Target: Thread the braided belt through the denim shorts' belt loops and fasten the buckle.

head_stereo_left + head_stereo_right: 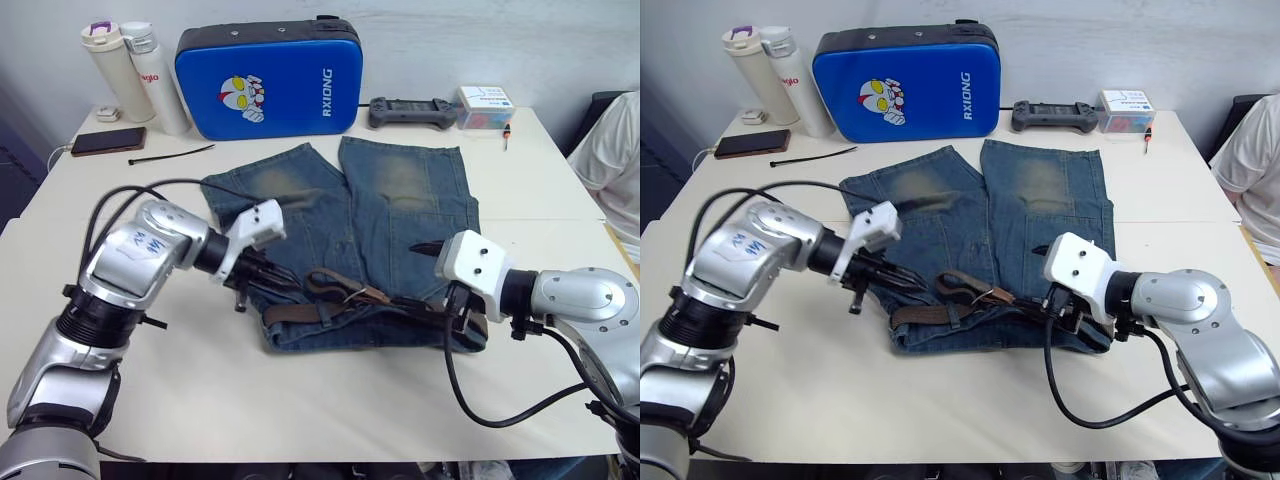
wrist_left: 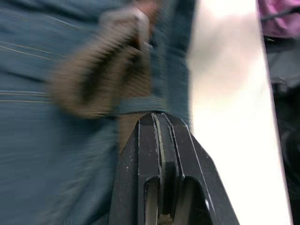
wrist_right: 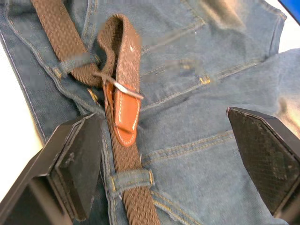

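**Layout.** Denim shorts (image 1: 400,230) flat on the desk (image 1: 300,400), legs toward the far edge, waistband toward the robot. Braided belt (image 3: 129,173) along the waistband, passing under at least one of the belt loops (image 3: 131,179). Near the middle of the waistband, a slack fold of strap doubled back around the buckle (image 3: 123,89) (silver frame beside a tan leather tab). Fastened or merely laid over: cannot tell.

**Claw state.** Left claw (image 1: 285,280): fingers pressed together, nothing visible between them, tip at the left end of the waistband, just beside a loop with strap beneath. Right claw (image 3: 161,119): fingers spread wide, low over the right side of the waistband, one finger just beside the strap, nothing held.

**Probable faults and causes.**
- Strap snagging in a loop: likely if pulled at an angle to the waistband instead of along it.
- Shorts dragging or bunching across the desk: likely if one claw pulls while the other gives no counter-hold.
- Denim pinched together with the strap: likely on closing the right claw from here, given the cloth directly beneath both fingers.
- Pin missing the braid: likely while the fold at the buckle stays slack.
- Closed left tip pushing the loop flat instead of entering it.
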`<state>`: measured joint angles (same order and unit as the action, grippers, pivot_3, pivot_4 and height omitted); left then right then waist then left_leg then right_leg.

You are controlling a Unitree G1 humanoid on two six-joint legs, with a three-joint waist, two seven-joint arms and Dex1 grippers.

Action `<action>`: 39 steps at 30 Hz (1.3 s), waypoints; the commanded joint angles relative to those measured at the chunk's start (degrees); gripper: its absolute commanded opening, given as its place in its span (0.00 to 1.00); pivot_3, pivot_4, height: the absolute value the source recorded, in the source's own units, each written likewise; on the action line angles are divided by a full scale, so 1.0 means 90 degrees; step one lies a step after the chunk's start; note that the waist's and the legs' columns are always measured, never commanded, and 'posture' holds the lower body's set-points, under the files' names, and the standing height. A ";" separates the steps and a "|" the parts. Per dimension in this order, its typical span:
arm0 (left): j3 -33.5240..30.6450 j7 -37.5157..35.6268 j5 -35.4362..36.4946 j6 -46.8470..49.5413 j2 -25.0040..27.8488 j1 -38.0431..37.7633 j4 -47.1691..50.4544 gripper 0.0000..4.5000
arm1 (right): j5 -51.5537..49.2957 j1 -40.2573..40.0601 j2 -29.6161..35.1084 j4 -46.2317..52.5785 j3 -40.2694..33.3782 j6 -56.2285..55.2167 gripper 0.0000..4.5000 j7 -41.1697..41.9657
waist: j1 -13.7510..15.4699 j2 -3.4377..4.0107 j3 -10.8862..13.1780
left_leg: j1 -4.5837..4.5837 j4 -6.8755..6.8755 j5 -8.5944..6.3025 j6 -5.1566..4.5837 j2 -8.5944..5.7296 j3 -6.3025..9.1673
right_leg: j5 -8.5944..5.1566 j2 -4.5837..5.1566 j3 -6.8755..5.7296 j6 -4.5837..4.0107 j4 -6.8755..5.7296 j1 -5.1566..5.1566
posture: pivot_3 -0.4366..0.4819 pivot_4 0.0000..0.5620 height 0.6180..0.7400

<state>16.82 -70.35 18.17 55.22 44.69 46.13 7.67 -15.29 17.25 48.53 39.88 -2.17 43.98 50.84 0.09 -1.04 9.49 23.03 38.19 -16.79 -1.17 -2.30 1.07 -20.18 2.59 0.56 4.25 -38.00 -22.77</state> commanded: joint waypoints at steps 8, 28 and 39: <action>0.0801 0.0479 -0.0497 -0.0730 -0.0415 -0.0740 -0.0214 0.00 | -0.0054 0.0167 0.0091 0.0034 0.0182 -0.0065 1.00 -0.0246 | -0.0003 0.0000 0.0000 | 0.0002 0.0001 0.0000 0.0000 0.0000 0.0000 | 0.0000 0.0000 0.0001 0.0000 0.0000 -0.0001 | 0.48 0.27 1.00; 0.1046 0.1067 -0.0904 -0.0674 -0.0597 -0.1173 0.0088 0.00 | 0.0528 0.0499 -0.0478 -0.0713 0.1460 -0.0341 1.00 -0.0742 | 0.0009 0.0009 -0.0008 | -0.0015 0.0000 -0.0001 -0.0002 -0.0001 -0.0001 | 0.0000 0.0003 0.0001 0.0000 0.0004 0.0015 | 0.48 0.27 1.00; 0.0956 0.1078 -0.0962 -0.0797 -0.0509 -0.1168 -0.0016 0.00 | 0.0199 0.0446 -0.0772 -0.1106 0.1335 0.0385 0.30 -0.0858 | -0.0001 0.0009 -0.0008 | -0.0016 -0.0001 -0.0001 -0.0002 -0.0001 0.0000 | 0.0000 0.0003 0.0001 0.0000 0.0006 0.0014 | 0.48 0.27 1.00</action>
<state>24.43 -60.86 10.79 47.88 39.26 36.65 8.41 -12.89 21.23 41.46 29.82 10.95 46.62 43.23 0.08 -0.96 9.42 22.88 38.18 -16.80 -1.19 -2.31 1.07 -20.18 2.61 0.56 4.25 -37.95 -22.64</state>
